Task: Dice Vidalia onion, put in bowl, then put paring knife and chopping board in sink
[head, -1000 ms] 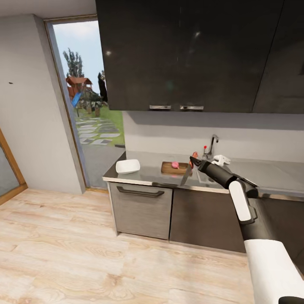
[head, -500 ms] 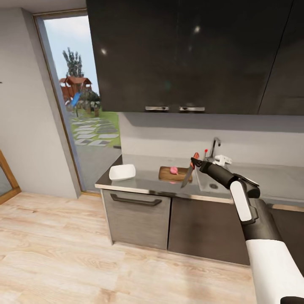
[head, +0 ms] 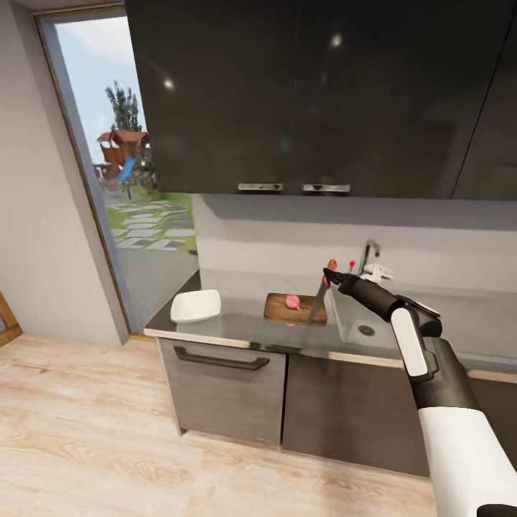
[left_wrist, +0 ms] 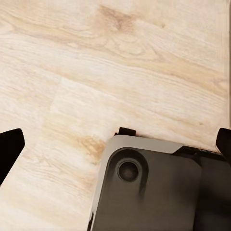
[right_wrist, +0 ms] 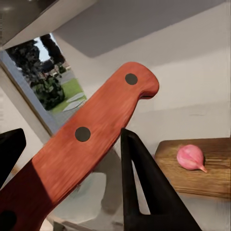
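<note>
While right fingers [right_wrist: 72,159] grip paring knife [right_wrist: 91,139], onion [right_wrist: 190,157] (boarded)

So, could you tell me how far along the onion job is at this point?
Done: the Vidalia onion is out of the sink and lies whole on the chopping board. In hand: the right gripper holds the paring knife by its red handle, blade hanging down near the board. Left: dicing, filling the bowl, then putting knife and board into the sink.
</note>
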